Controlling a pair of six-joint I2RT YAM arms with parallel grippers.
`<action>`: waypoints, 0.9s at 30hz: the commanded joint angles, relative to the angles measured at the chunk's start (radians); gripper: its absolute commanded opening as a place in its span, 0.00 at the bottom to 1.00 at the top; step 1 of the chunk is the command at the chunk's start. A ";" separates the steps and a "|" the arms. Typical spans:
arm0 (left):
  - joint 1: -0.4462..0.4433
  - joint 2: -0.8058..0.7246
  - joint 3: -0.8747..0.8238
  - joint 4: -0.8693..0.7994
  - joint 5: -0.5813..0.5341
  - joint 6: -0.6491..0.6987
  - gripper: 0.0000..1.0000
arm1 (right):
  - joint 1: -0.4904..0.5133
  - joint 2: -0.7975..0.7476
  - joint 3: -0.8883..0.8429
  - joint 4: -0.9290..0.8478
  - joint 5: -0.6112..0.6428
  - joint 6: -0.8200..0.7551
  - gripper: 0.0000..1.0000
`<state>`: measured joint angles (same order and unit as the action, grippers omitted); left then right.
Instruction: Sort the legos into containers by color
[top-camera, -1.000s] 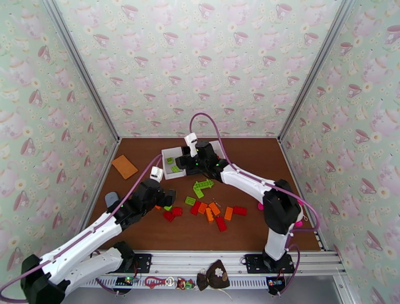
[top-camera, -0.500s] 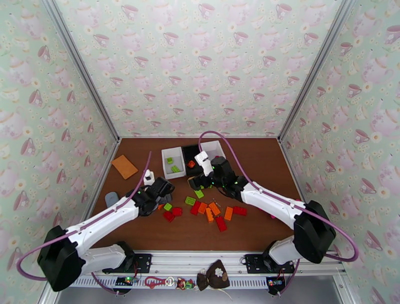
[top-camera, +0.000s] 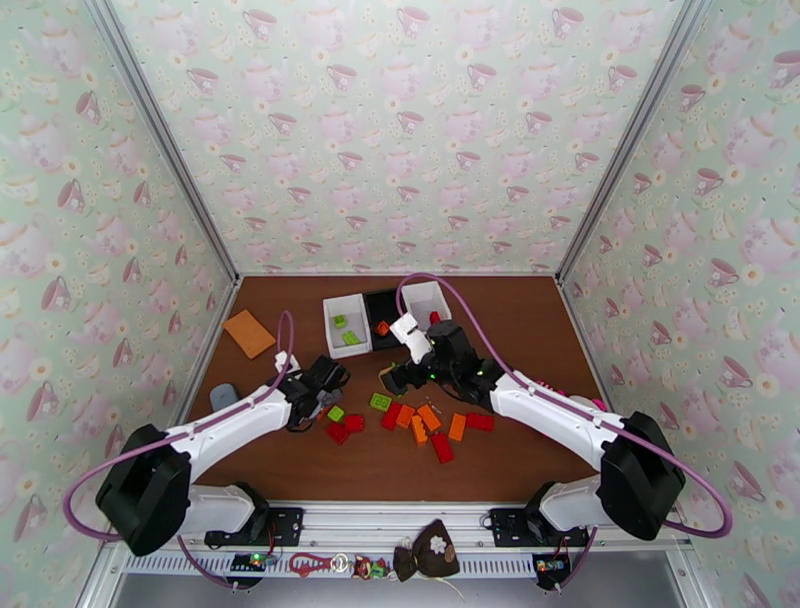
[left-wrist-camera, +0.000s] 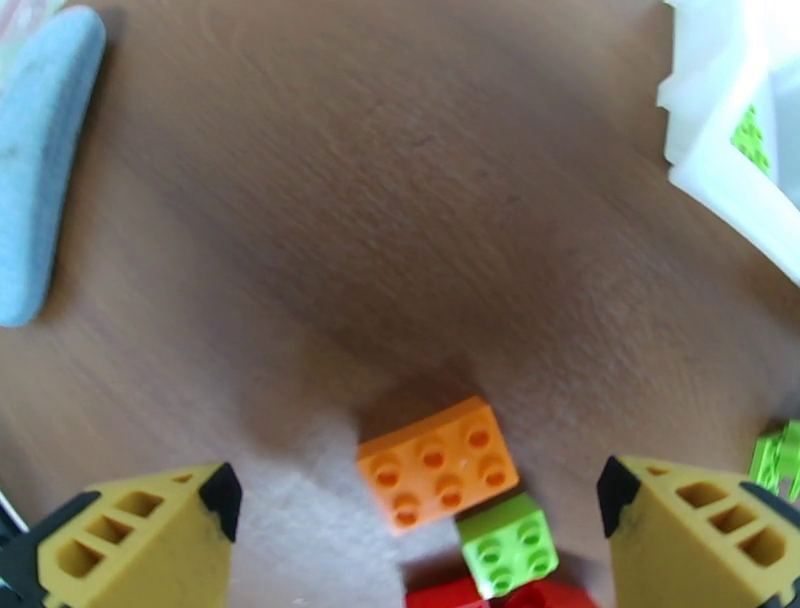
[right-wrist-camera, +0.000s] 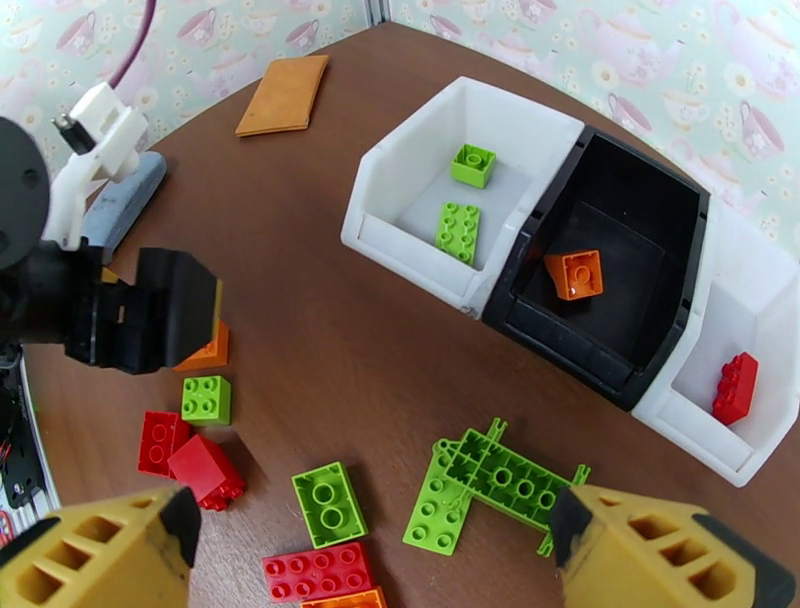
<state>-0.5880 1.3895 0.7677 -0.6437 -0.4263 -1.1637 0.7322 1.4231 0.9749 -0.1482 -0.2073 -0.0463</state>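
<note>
Red, orange and lime green legos lie scattered mid-table, among them an orange one (top-camera: 429, 417) and a red one (top-camera: 480, 421). My left gripper (top-camera: 330, 392) is open and low over an orange brick (left-wrist-camera: 437, 462), which lies between its yellow fingertips (left-wrist-camera: 150, 535) beside a small green brick (left-wrist-camera: 507, 545). My right gripper (right-wrist-camera: 370, 520) is open above a flat green piece (right-wrist-camera: 490, 480) and a green brick (right-wrist-camera: 328, 503). The left white bin (right-wrist-camera: 405, 245) holds two green bricks (right-wrist-camera: 472, 165), the black bin (right-wrist-camera: 560, 335) an orange one (right-wrist-camera: 575, 275), and the right white bin (right-wrist-camera: 690, 420) a red one (right-wrist-camera: 736, 387).
An orange card (top-camera: 248, 333) lies at the table's left, with a grey-blue oblong object (top-camera: 223, 397) nearer the front. Papered walls close in the left, back and right sides. Red bricks (right-wrist-camera: 165, 440) lie close to my left gripper's black body (right-wrist-camera: 130, 310).
My right gripper has pulled back from over the black bin and come down above the green pieces. My left gripper has shifted slightly and is above the orange brick.
</note>
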 joint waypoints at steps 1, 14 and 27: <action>0.007 0.044 -0.029 0.077 0.057 -0.060 0.99 | 0.005 0.008 -0.008 0.004 -0.028 0.001 0.99; 0.049 0.155 -0.038 0.127 0.096 -0.068 0.75 | 0.005 0.025 -0.010 -0.014 -0.035 0.019 0.99; 0.049 0.091 0.026 0.077 0.108 -0.002 0.50 | 0.005 0.026 0.002 0.022 -0.023 0.074 0.99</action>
<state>-0.5381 1.5215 0.7521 -0.5896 -0.3431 -1.2022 0.7322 1.4467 0.9672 -0.1486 -0.2249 -0.0109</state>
